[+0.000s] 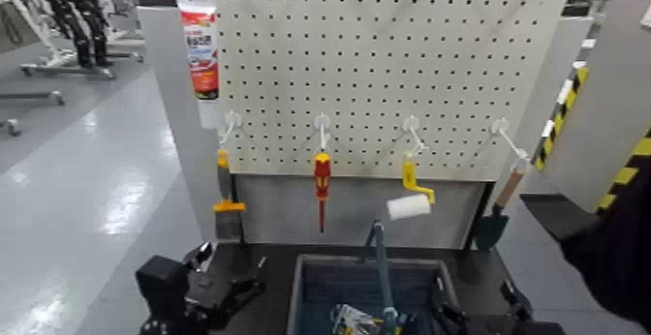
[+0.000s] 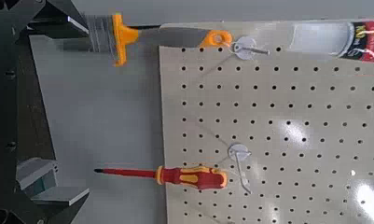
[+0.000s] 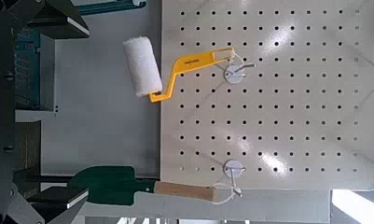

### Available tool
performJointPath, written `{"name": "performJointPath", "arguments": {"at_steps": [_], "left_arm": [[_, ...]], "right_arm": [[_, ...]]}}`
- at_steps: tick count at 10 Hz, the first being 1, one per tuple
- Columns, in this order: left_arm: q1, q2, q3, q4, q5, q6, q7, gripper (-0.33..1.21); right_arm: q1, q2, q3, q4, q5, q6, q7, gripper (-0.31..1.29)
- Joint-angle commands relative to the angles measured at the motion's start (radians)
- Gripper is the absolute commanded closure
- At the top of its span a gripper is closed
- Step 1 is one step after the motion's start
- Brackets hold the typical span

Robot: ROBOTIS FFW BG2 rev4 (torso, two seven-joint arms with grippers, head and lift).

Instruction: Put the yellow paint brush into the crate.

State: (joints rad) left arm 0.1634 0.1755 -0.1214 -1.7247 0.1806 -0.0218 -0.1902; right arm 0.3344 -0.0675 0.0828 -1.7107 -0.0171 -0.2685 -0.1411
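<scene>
Head view: yellow paint brush (image 1: pixel 229 206) hangs from left hook on pegboard (image 1: pixel 378 68), bristles down; crate (image 1: pixel 298 295) on tabletop, near. Left gripper (image 1: pixel 232 279) below brush, jaws wide apart, empty. Right gripper (image 1: pixel 481 308) low beside crate, right, jaws apart, nothing held.

Left wrist view: bristles by one jaw; off-centre closing could knock brush, swing it.

Right wrist view: paint roller (image 3: pixel 143 67), trowel (image 3: pixel 105 185) hang free of jaws.

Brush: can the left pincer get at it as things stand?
Probably yes. The left pincer is open below the brush, which hangs free from its hook, and I see nothing between them. The screwdriver hangs well to the side.
</scene>
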Motion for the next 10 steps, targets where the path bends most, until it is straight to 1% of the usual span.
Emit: {"name": "performJointPath", "arguments": {"at_steps": [1,3,4,6,7,10], "left_arm": [[-0.058,-0.016,0.080,0.020,-0.003,0.059,-0.066,0.11],[-0.097,-0.008,0.117,0.023,-0.007,0.111,-0.135,0.11],[-0.117,0.002,0.124,0.030,-0.006,0.131,-0.153,0.11],[-0.160,0.032,0.143,0.042,-0.004,0.171,-0.210,0.11],[-0.183,0.041,0.152,0.053,-0.004,0.183,-0.233,0.11],[-0.258,0.085,0.154,0.103,0.008,0.215,-0.292,0.11]], "right_arm": [[0.000,0.002,0.003,0.003,-0.003,-0.005,0.000,0.12],[0.002,0.005,0.002,0.005,-0.003,-0.006,0.000,0.12],[0.000,0.006,0.003,0.006,-0.004,-0.009,0.000,0.12],[0.000,0.008,0.005,0.008,-0.006,-0.011,0.000,0.12],[0.000,0.008,0.006,0.008,-0.006,-0.011,0.000,0.12],[-0.001,0.008,0.011,0.008,-0.009,-0.011,0.000,0.12]]}}
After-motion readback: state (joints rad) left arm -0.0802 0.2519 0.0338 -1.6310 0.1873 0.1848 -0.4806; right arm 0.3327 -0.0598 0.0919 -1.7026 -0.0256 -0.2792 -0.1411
